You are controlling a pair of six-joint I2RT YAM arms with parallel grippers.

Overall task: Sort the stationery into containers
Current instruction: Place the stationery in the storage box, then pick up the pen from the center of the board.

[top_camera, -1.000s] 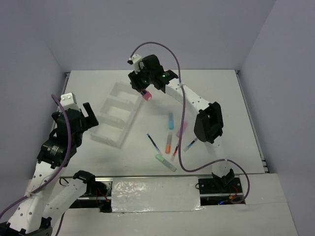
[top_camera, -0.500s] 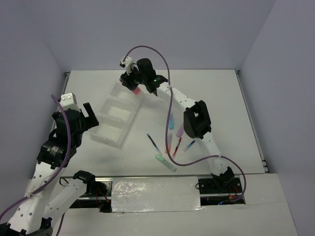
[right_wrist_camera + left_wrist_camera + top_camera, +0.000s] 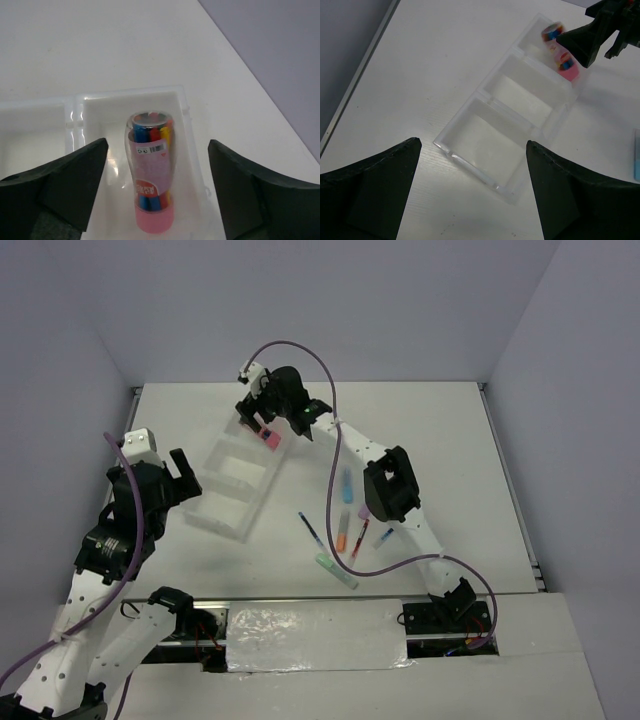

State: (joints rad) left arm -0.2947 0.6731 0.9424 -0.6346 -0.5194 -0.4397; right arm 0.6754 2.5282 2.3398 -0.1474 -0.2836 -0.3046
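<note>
The clear three-compartment tray [image 3: 225, 495] lies on the table's left half. The stubby pink-red tube [image 3: 268, 439] lies in its far compartment, also seen in the right wrist view [image 3: 150, 175] and the left wrist view [image 3: 562, 60]. My right gripper [image 3: 262, 425] hovers over that compartment, jaws wide apart on either side of the tube without touching it [image 3: 156, 145]. My left gripper [image 3: 180, 475] is open and empty left of the tray. Blue [image 3: 347, 485], purple [image 3: 364, 508], orange [image 3: 341, 536] and green [image 3: 337, 571] highlighters lie loose right of the tray.
A thin blue pen [image 3: 312, 530], a red pen [image 3: 359, 540] and another short blue pen [image 3: 384, 536] lie among the highlighters. The right arm's elbow [image 3: 388, 490] hangs over them. Walls close the table at the back and sides.
My right gripper has moved left from beside the tray to over its far compartment and opened; the pink-red tube now lies in that compartment. The left arm has not moved.
</note>
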